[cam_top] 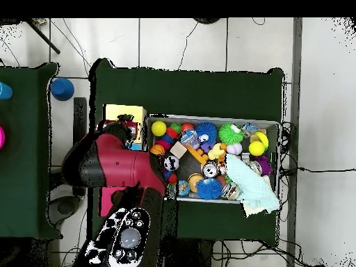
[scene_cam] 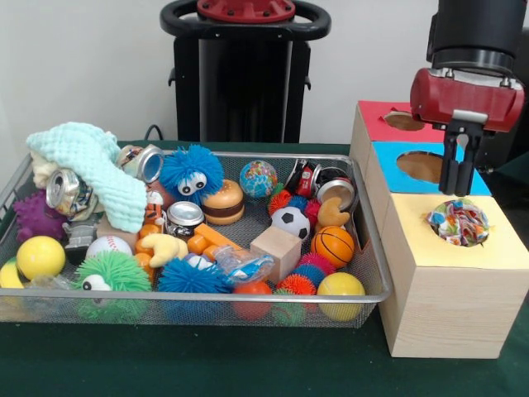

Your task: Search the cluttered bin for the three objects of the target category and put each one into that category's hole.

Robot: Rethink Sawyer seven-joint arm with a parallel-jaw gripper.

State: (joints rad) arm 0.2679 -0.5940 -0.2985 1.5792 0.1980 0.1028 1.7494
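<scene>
A green counter [scene_cam: 248, 364] carries a wire bin [scene_cam: 198, 295] of toys and, just beside it, a wooden box [scene_cam: 450, 298] with coloured tops.

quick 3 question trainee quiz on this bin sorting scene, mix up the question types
1. True or false: the gripper hangs over the yellow hole.
2. What sits in that hole? A) crumpled multicolour wrapper B) soccer ball C) can
3. Fill in: the hole nearest the yellow one is on the ___ section of the wooden box.

Key: 1 true; 2 A; 3 blue.
</scene>
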